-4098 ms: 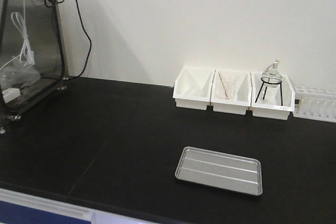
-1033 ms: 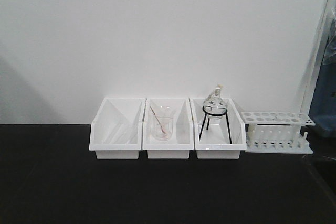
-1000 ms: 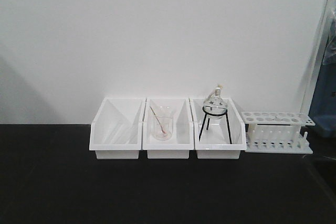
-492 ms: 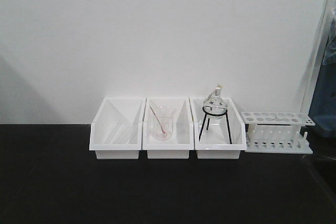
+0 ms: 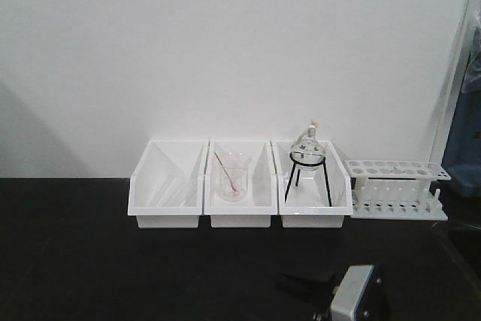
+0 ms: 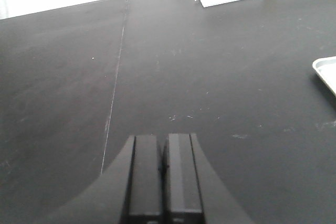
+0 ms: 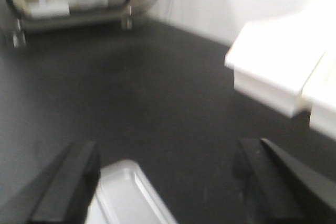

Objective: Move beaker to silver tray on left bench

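Your left hand (image 6: 163, 179) has its fingers pressed together, holding nothing, and hangs low over the bare black bench (image 5: 90, 261). From its wrist view only a corner of the silver tray (image 6: 326, 72) shows, at 3 o'clock. Your right hand (image 7: 168, 182) is spread wide and holds nothing. The tray's near end lies below it, toward 7 o'clock in that blurred wrist view, so the drop spot looks lined up. The small beaker you are meant to carry appears in the front view, so find it there before committing either arm. It stands among the glassware at 12 o'clock against the wall. There the left bin (image 5: 165, 219) shows nothing inside. The middle bin (image 5: 240, 220) holds this pink-tinged beaker (image 5: 233, 180) with a thin rod (image 5: 223, 165) leaning in it. The right bin (image 5: 316, 221) holds a round flask (image 5: 308, 145) seated on a black tripod (image 5: 308, 160), which probably keeps its curved bottom from rolling. A white test-tube rack (image 5: 394, 193) stands just beside that bin, at 2 o'clock.
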Available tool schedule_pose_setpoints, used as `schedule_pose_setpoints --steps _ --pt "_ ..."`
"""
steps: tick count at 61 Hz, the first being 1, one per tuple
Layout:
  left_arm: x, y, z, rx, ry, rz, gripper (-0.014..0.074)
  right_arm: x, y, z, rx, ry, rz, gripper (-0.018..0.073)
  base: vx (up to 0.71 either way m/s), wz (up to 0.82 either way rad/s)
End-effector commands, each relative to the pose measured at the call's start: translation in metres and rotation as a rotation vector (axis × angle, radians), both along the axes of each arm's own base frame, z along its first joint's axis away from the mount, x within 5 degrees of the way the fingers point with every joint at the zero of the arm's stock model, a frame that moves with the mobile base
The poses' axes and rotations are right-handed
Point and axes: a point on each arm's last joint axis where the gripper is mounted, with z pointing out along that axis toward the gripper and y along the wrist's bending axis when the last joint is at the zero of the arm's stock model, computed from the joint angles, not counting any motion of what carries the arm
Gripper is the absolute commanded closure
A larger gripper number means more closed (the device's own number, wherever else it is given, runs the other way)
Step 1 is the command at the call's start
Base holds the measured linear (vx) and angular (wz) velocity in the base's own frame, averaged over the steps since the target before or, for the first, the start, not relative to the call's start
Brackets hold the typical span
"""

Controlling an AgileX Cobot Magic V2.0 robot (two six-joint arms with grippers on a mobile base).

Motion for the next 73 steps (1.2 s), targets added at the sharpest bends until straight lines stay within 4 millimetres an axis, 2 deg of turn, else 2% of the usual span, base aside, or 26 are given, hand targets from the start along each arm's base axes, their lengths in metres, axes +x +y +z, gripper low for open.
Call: schedule_pose_setpoints --steps 1,10,12,17,23,33,43,64,73 --pt "0.002 -0.001 0.0 -0.005 -0.065 -0.015 0.0595 -0.01 -0.006 0.049 0.106 -0.042 -0.039 0.0187 0.0 0.0" --pt "0.002 -0.001 0.0 -0.005 -0.065 -0.015 0.0595 -0.037 -0.033 0.096 0.037 0.046 -0.278 0.0528 0.0 0.0" --pt "0.002 -0.001 0.0 -0.005 -0.065 -0.015 0.0595 -0.043 -0.041 0.101 0.018 0.079 -0.347 0.0578 0.0 0.0" --pt "0.002 -0.001 0.0 -0.005 -0.065 -0.015 0.0595 -0.065 -0.062 0.12 -0.01 0.094 -0.508 0.0576 0.0 0.0" --pt "0.002 -0.001 0.0 -0.005 -0.065 -0.015 0.0595 -0.089 -0.085 0.133 -0.061 0.084 -0.665 0.0575 0.0 0.0" --pt "0.002 -0.001 0.0 -0.005 -0.065 -0.015 0.0595 -0.11 -0.106 0.137 -0.098 0.112 -0.82 0.0573 0.0 0.0" --pt "0.002 -0.001 0.0 -0.005 -0.065 -0.015 0.0595 -0.122 -0.113 0.142 -0.084 0.099 -0.863 0.0573 0.0 0.0" --pt "0.002 -0.001 0.0 -0.005 -0.065 -0.015 0.0595 -0.124 -0.114 0.144 -0.083 0.09 -0.866 0.0573 0.0 0.0" --pt "0.002 -0.001 0.0 -0.005 -0.065 -0.015 0.0595 -0.128 -0.11 0.137 -0.049 0.161 -0.819 0.0573 0.0 0.0"
